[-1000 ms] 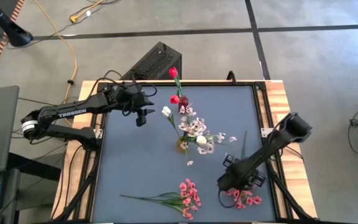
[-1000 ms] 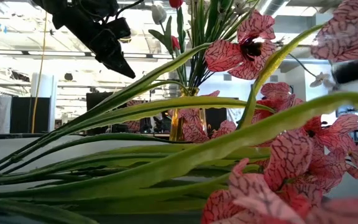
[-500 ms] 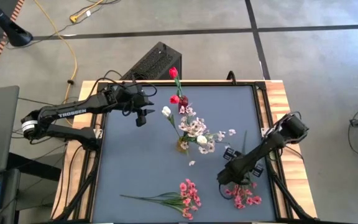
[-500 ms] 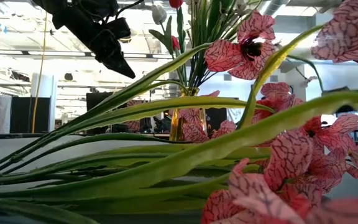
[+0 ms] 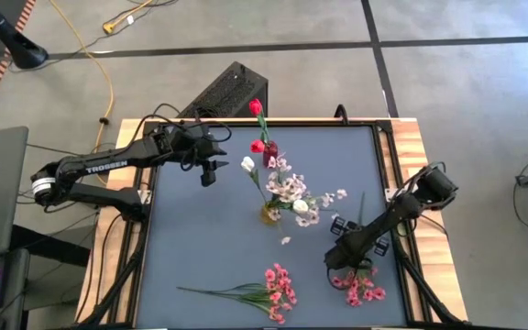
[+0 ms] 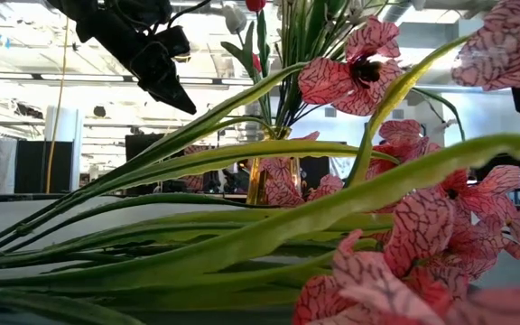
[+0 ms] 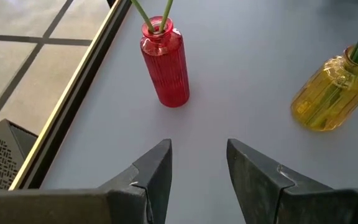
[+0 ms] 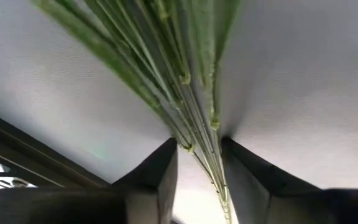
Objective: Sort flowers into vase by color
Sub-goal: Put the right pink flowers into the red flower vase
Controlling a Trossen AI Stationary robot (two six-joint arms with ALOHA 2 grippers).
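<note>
A smooth dark grey-blue table (image 5: 209, 247) with a raised wooden rim is seen from above, with two dark jointed arms reaching in from its left and right edges.

The left gripper (image 5: 208, 172) hovers over the table near the far-left corner. Its two flat, wedge-shaped fingers (image 7: 157, 171) stand apart with nothing between them. Just ahead of them stands a narrow red vase (image 7: 165, 65) of ribbed glass holding thin green stems; from above, red tulips (image 5: 257, 146) rise from it near the far edge. Beside it, toward the table's middle, a rounded amber vase (image 7: 327, 93) of ribbed glass holds pale pink-white blossoms (image 5: 287, 188) and white buds (image 5: 247, 164).

The right gripper (image 5: 338, 259) is low over the table near the right edge. Its fingers (image 8: 160, 174) are closing around a bundle of thin, knobbly green stems (image 8: 194, 109). The bright pink spray (image 5: 359, 286) on those stems lies on the table just toward the near-right corner.

A second pink spray (image 5: 278, 289) with long, strap-like green leaves (image 5: 218, 293) lies flat along the near edge. In the table-level view its petals (image 6: 422, 230) look like fabric, with dark red veining. A pale blossom from the amber vase hangs over the table's middle.
</note>
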